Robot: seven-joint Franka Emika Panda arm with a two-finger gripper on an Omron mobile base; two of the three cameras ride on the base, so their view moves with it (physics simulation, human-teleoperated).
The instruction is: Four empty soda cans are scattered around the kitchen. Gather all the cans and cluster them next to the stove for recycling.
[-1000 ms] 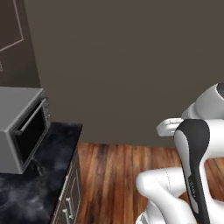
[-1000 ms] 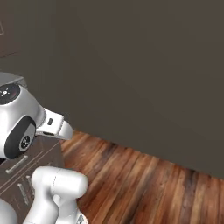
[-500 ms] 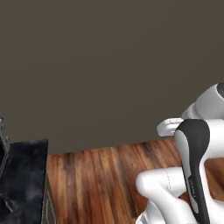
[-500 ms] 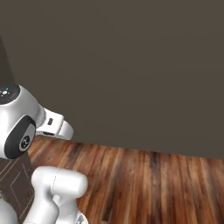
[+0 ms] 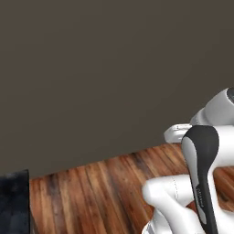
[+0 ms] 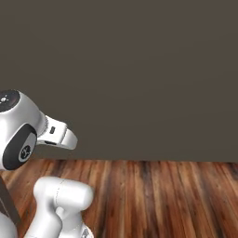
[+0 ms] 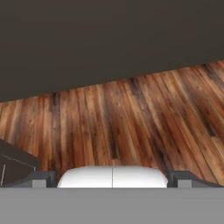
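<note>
Item one, far left of your left base view: a corner of black marbled stone table, cut off by the frame edge. Item two: reddish-brown wooden plank floor, its boards running away from you toward the wall. Item three: plain dark grey-brown wall, spanning your view. Item four: your hand, in the hand view two dark fingertips set wide apart at the bottom corners, spread fully and carrying nothing, above bare floor. Where the soda cans and stove stand, you cannot tell.
</note>
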